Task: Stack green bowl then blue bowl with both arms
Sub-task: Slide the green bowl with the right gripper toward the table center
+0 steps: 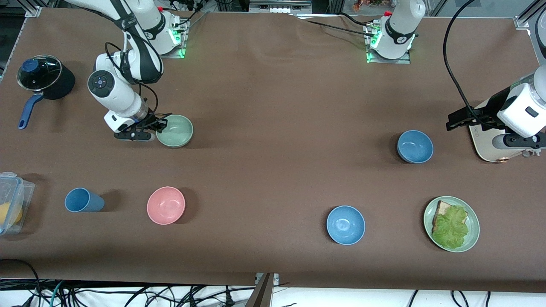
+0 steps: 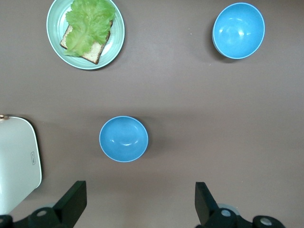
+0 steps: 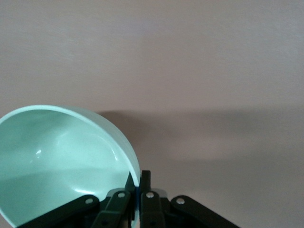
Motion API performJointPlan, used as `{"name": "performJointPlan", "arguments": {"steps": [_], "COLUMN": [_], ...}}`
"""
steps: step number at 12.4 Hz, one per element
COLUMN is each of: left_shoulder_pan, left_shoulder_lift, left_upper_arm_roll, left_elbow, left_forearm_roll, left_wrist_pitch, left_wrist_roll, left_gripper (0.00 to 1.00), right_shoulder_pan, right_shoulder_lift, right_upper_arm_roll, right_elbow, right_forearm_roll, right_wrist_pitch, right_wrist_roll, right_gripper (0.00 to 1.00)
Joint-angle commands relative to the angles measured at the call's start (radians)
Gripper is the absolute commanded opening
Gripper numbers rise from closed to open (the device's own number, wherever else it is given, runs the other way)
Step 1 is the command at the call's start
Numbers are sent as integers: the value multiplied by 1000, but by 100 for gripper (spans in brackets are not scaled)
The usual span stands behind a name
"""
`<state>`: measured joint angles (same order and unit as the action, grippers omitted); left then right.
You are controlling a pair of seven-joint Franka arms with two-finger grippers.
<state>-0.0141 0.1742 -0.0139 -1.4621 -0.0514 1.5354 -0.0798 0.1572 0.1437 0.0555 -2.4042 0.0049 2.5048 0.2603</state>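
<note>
The pale green bowl [image 1: 175, 131] is at the right arm's end of the table. My right gripper [image 1: 158, 126] is shut on its rim, one finger inside and one outside; the right wrist view shows the bowl [image 3: 61, 161] and the gripper [image 3: 140, 183]. The dull steel-blue bowl [image 1: 415, 146] stands alone toward the left arm's end and shows in the left wrist view [image 2: 123, 138]. My left gripper [image 1: 453, 121] is open and empty, up over the table beside that bowl; the left wrist view shows it [image 2: 140, 204] with the fingers wide apart.
A brighter sky-blue bowl [image 1: 345, 224] and a green plate with bread and lettuce [image 1: 469, 238] lie nearer the front camera. A pink bowl [image 1: 166, 205], blue cup [image 1: 83, 200], plastic box [image 1: 13, 200], black pot [image 1: 42, 76] and white board [image 1: 484, 143] also stand around.
</note>
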Motion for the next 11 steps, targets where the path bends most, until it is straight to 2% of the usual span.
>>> {"name": "performJointPlan", "arguments": {"steps": [1,3,7,9,11], "left_shoulder_pan": [-6,-3,-4,-4,-3], "left_shoulder_lift": [17,27,27,28,27], "left_upper_arm_roll": [0,0,0,0,0], "left_elbow": [29,29,29,29,28], "left_forearm_roll": [12,10,11,13,12], "left_wrist_pitch": [-17,-15,-15,-15,-15], "left_wrist_roll": [-9,-9,-11,-15,-14], "left_gripper": [100,100,100,100,100], "right_shoulder_pan": [1,68,318,375,424], "right_shoulder_lift": [17,103,368,439,485], "right_upper_arm_roll": [108,179,185,185,184], "right_elbow": [162,294,601,663,668], "right_forearm_roll": [4,10,-5,-3,-5], "right_wrist_pitch": [-141,-155,-143,-88,3], "right_wrist_roll": [155,369,817,910,991], "right_gripper": [0,0,0,0,0]}}
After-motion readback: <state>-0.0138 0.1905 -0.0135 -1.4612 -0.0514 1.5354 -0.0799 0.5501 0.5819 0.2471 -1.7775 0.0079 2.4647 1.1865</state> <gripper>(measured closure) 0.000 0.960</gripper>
